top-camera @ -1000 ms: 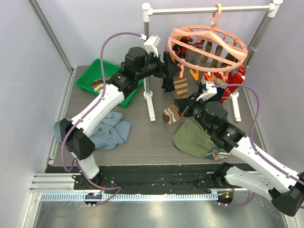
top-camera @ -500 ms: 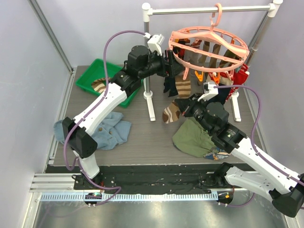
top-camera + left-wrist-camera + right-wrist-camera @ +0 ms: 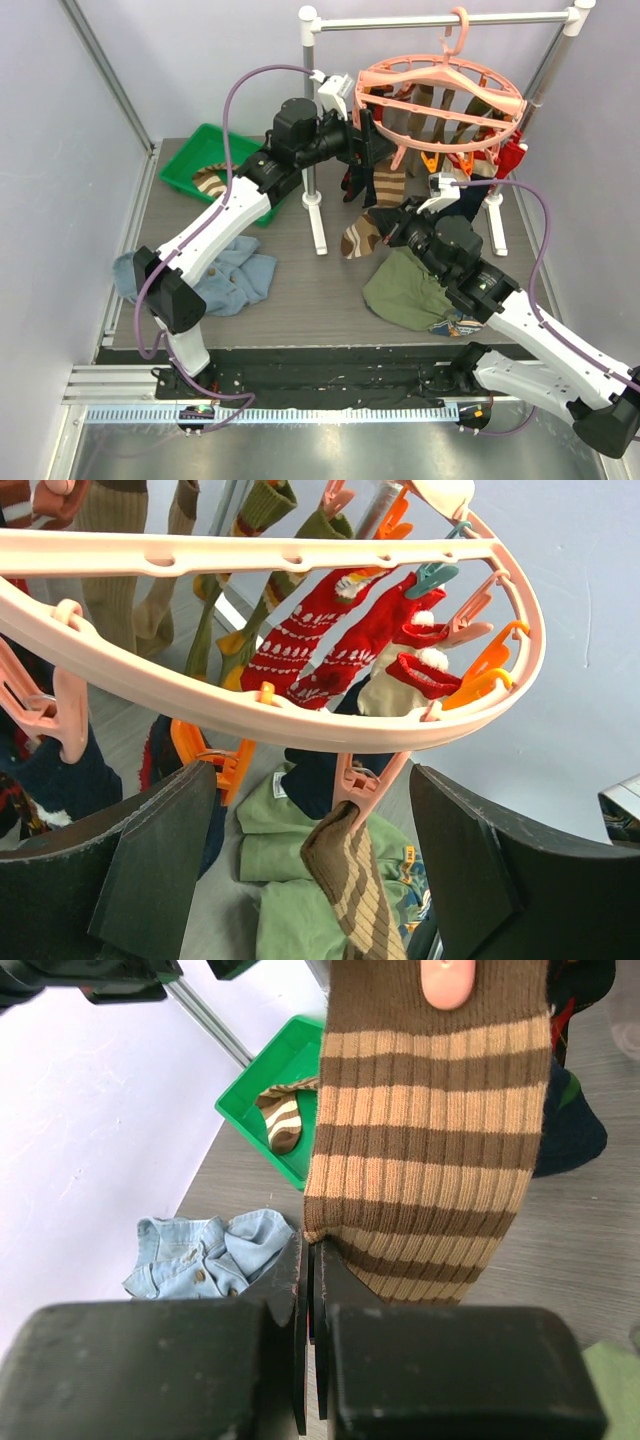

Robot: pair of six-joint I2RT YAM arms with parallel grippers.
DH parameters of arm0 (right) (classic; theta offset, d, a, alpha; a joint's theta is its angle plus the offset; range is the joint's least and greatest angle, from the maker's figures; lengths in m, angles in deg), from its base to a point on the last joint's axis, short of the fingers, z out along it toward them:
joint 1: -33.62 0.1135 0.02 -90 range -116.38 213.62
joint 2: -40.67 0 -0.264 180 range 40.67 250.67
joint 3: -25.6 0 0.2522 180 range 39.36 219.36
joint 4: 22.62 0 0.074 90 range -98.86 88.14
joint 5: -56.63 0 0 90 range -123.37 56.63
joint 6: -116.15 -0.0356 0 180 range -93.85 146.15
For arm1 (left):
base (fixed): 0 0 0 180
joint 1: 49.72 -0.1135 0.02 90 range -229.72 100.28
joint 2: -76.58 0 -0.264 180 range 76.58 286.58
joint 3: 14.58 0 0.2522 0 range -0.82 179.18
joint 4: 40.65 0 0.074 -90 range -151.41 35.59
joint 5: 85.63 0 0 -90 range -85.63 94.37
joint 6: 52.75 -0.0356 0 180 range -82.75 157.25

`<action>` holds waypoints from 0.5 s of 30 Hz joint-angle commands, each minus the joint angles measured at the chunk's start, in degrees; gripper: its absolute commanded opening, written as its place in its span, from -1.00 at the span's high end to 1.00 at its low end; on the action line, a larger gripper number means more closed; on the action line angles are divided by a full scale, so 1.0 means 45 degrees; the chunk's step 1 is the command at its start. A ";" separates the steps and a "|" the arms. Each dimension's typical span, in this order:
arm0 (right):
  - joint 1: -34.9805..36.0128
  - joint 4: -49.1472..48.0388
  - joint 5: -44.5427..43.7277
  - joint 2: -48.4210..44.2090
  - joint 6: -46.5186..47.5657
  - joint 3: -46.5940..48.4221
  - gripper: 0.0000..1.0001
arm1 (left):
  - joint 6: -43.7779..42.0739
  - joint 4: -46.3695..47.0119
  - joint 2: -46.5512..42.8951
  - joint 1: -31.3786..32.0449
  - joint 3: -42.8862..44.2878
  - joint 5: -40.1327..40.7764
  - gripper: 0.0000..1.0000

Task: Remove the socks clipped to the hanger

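The round salmon-pink hanger (image 3: 440, 75) hangs from the rail with several socks clipped under its ring (image 3: 300, 720). In the left wrist view red patterned socks (image 3: 330, 640) show at the far side. My left gripper (image 3: 365, 150) is open at the ring's left edge, its fingers either side of a pink peg (image 3: 365, 780), apart from it. That peg holds a brown and tan striped sock (image 3: 360, 880). My right gripper (image 3: 395, 228) is shut on the middle of that sock (image 3: 430, 1140), its foot hanging past the fingertips (image 3: 310, 1245).
A green bin (image 3: 195, 165) at the back left holds one striped sock (image 3: 210, 180). A blue denim garment (image 3: 235, 275) lies front left and an olive-green garment (image 3: 405, 290) lies under the hanger. The rail stand's white post (image 3: 310, 130) rises beside my left arm.
My left gripper has moved right to the hanger's rim, and the ring has tipped down on that side. The right arm and the striped sock have stayed put.
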 commanded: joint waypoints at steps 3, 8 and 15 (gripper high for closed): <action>0.0042 -0.0626 -0.0107 -0.0437 -0.0162 0.0059 0.98 | -0.0252 0.0870 -0.0785 0.0152 -0.0111 -0.0379 -0.66; 0.0042 -0.0606 -0.0126 -0.0496 -0.0123 0.0000 0.98 | -0.0194 0.0968 -0.0981 0.0464 -0.0169 -0.0633 -0.68; 0.0042 -0.0567 -0.0068 -0.0554 -0.0045 0.0019 0.98 | 0.0197 0.1144 -0.1059 0.0816 -0.0150 -0.0810 -0.68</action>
